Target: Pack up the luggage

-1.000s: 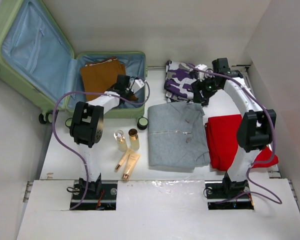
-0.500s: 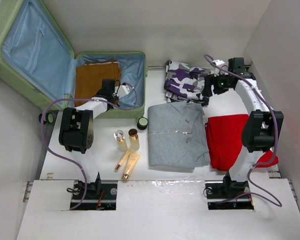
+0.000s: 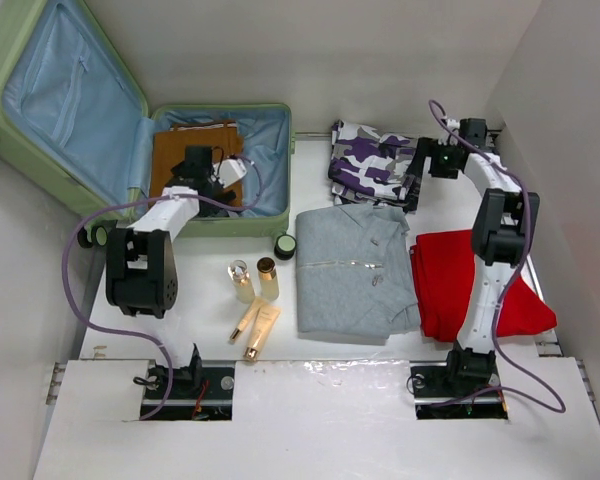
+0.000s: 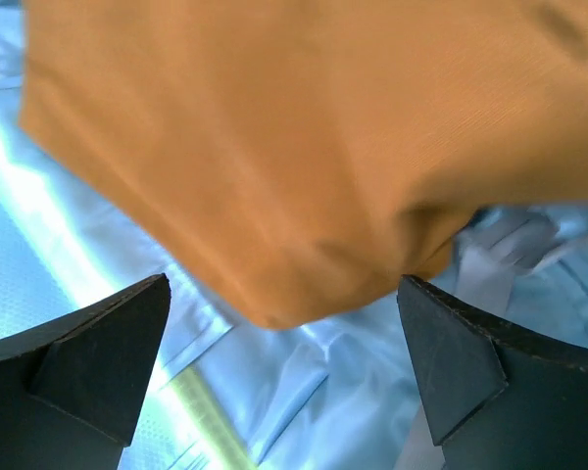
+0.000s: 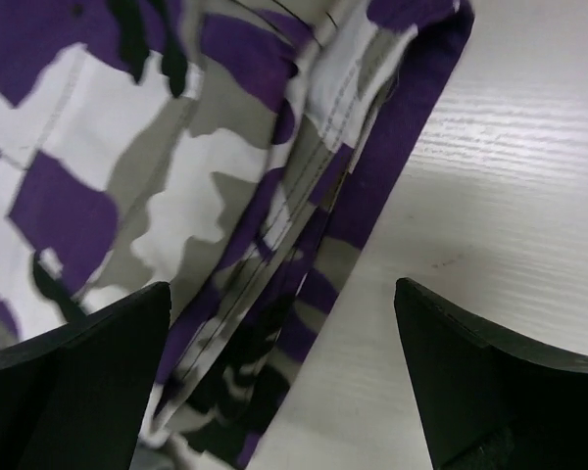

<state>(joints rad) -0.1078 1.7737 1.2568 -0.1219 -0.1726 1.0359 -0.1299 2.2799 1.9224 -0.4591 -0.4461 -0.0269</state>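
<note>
The luggage [image 3: 242,228] lies open at the back left, its lid tilted up against the wall and blue lining [image 4: 304,392] showing. A folded orange-brown garment [image 3: 170,145] rests in its base. My left gripper [image 3: 198,160] hovers over that garment, open. In the left wrist view the garment [image 4: 274,127] lies just beyond the gripper [image 4: 284,323], with only lining between the fingers. My right gripper [image 3: 416,178] is open at the right edge of a purple camouflage garment [image 3: 365,160]. That garment's edge [image 5: 274,294] lies between the wide jaws of the gripper [image 5: 284,333].
A folded grey garment [image 3: 352,270] lies mid-table and a red one [image 3: 460,280] to its right. Two small bottles [image 3: 242,280] and two tubes [image 3: 258,330] lie near the left arm. A luggage wheel [image 3: 285,246] juts out at the base's front corner. Walls close in on both sides.
My left gripper slid left across the suitcase base, shifting the orange garment left, then opened and let it go. My right gripper swung right to the camouflage garment's edge and opened wider.
</note>
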